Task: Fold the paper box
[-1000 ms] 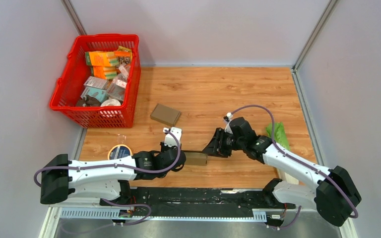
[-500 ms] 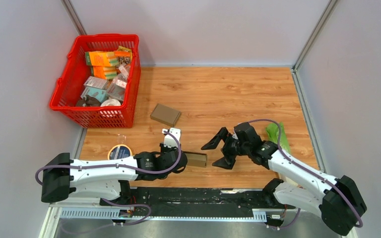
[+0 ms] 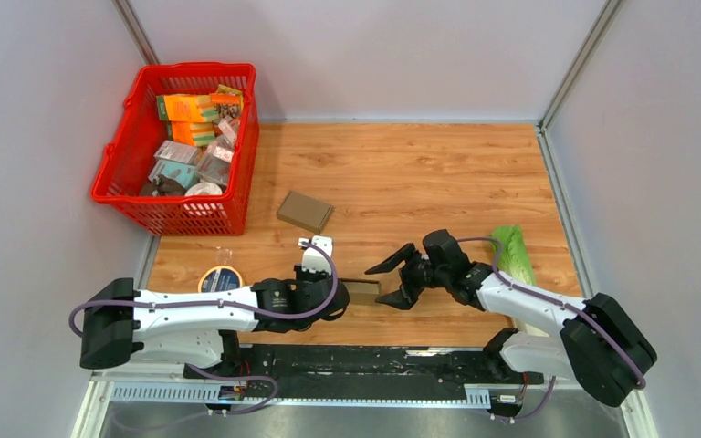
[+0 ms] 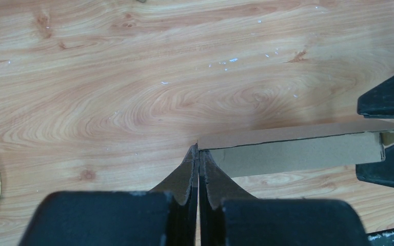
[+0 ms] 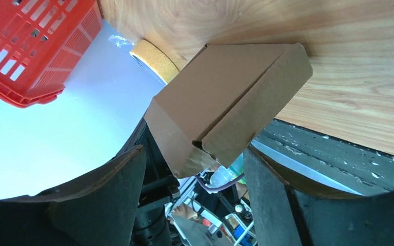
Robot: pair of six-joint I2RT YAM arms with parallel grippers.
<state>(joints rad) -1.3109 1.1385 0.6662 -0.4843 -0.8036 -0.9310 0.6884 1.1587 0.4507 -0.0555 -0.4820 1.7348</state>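
The paper box (image 3: 358,291) is a flat brown cardboard carton held just above the wooden table near its front edge. My left gripper (image 3: 336,296) is shut on a thin edge at the box's left end; in the left wrist view the fingertips (image 4: 195,161) pinch together where the box (image 4: 297,148) begins. My right gripper (image 3: 378,286) is open, one finger on each side of the box's right end, not touching it. In the right wrist view the box (image 5: 225,97) hangs between the spread fingers (image 5: 107,200), its end flap partly open.
A red basket (image 3: 178,151) full of packets stands at the back left. A second flat brown box (image 3: 305,211) lies beside it on the table (image 3: 402,173). A tape roll (image 3: 220,278) sits by my left arm, and a green item (image 3: 511,251) lies at the right.
My right gripper let go of the box's right end, opened wide and pulled back, then came back to the box end with its jaws a little narrower. The left grip has not moved.
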